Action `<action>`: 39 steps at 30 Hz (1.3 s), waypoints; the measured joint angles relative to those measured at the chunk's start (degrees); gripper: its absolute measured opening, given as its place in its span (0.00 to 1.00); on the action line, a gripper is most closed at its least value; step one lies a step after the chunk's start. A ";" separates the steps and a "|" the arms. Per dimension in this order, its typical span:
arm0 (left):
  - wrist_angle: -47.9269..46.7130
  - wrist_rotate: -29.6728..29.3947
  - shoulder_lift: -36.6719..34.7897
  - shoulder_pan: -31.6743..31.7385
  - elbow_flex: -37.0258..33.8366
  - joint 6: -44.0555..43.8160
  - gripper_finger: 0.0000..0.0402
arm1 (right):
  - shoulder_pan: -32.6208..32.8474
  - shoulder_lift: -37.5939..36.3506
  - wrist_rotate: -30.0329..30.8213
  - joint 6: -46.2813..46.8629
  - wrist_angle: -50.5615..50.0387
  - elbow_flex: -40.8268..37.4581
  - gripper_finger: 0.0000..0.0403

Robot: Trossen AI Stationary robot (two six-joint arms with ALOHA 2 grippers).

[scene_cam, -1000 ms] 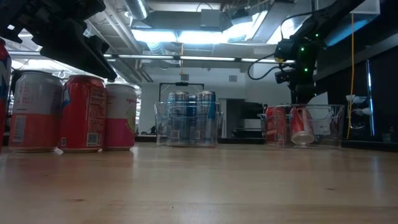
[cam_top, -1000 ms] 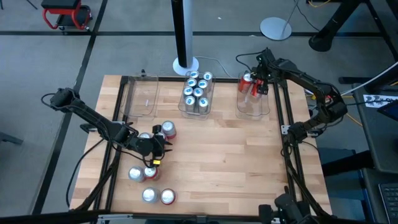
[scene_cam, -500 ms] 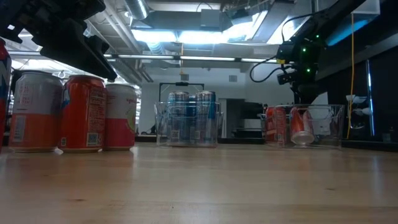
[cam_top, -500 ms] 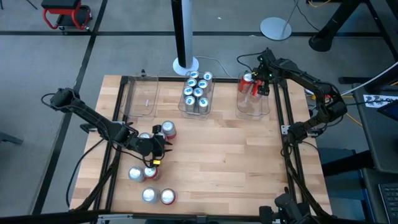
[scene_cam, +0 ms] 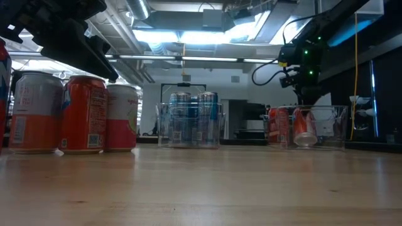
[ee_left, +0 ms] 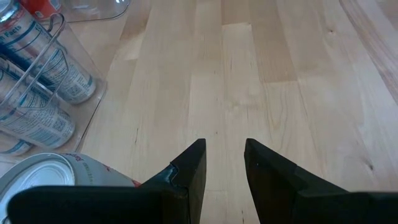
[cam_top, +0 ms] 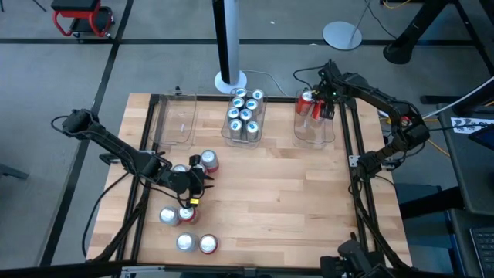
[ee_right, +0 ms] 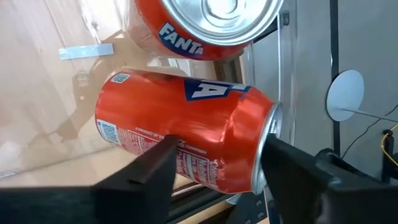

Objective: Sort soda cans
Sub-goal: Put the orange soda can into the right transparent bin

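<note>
My right gripper (cam_top: 319, 106) hangs open over the clear right bin (cam_top: 315, 130) at the table's far right. Below it an orange Fanta can (ee_right: 186, 146) lies on its side in the bin, beside an upright Fanta can (ee_right: 205, 25). The fingers stand on either side of the lying can, above it; it shows tilted in the low view (scene_cam: 306, 129). My left gripper (ee_left: 224, 168) is slightly open and empty, low over the table's left half (cam_top: 194, 185), among several loose cans (cam_top: 208, 161).
The middle bin (cam_top: 244, 116) holds several blue-and-white cans. The left bin (cam_top: 176, 122) is clear and bare. Loose cans (cam_top: 177, 215) stand near the near-left edge (cam_top: 197, 243) and beside my left gripper. Bare wood lies at centre and near right (cam_top: 293, 208).
My right gripper has come down a little over the right bin. The orange can stays lying in the bin.
</note>
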 joint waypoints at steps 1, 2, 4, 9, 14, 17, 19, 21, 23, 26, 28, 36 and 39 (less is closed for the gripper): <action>0.00 0.00 0.00 -0.01 0.00 0.00 0.25 | 0.00 0.00 0.02 -0.04 0.05 0.04 0.52; 0.02 0.00 0.00 -0.02 0.00 0.00 0.25 | 0.02 -0.04 -0.01 -0.06 0.05 0.09 0.49; 0.01 -0.02 0.00 -0.02 0.00 0.00 0.25 | 0.02 -0.13 0.02 -0.08 0.05 0.17 0.41; 0.04 -0.02 0.00 -0.01 0.00 0.01 0.25 | 1.64 -0.22 1.15 -0.20 0.02 0.22 0.30; 0.09 -0.02 0.00 0.00 0.00 0.02 0.25 | 3.85 -0.20 2.48 -1.05 0.15 0.20 0.28; 0.25 -0.02 0.00 -0.02 0.00 0.02 0.25 | 5.43 -0.18 3.05 -0.63 -0.89 0.28 0.28; 0.30 -0.02 0.00 -0.01 0.00 0.01 0.25 | 6.36 -0.17 3.80 -0.12 -2.02 0.31 0.28; 0.31 -0.02 0.00 0.00 0.00 0.01 0.25 | 7.53 -0.13 5.05 0.88 -3.33 0.31 0.28; 0.31 -0.02 0.00 -0.02 0.00 0.02 0.25 | 8.90 -0.13 6.52 1.54 -4.89 0.28 0.28; 0.80 -0.02 0.00 -0.02 0.00 0.28 0.25 | 11.04 -0.13 7.55 2.77 -6.52 0.28 0.28; 1.64 -0.04 0.00 -0.01 0.00 1.01 0.25 | 12.46 -0.13 7.61 3.34 -7.76 0.26 0.28; 2.38 -0.04 0.00 0.00 0.00 1.33 0.25 | 16.67 -0.04 9.09 7.14 -12.86 0.13 0.28; 2.37 -0.04 0.00 -0.01 0.00 1.33 0.25 | 18.05 0.02 10.49 7.53 -13.15 0.11 0.28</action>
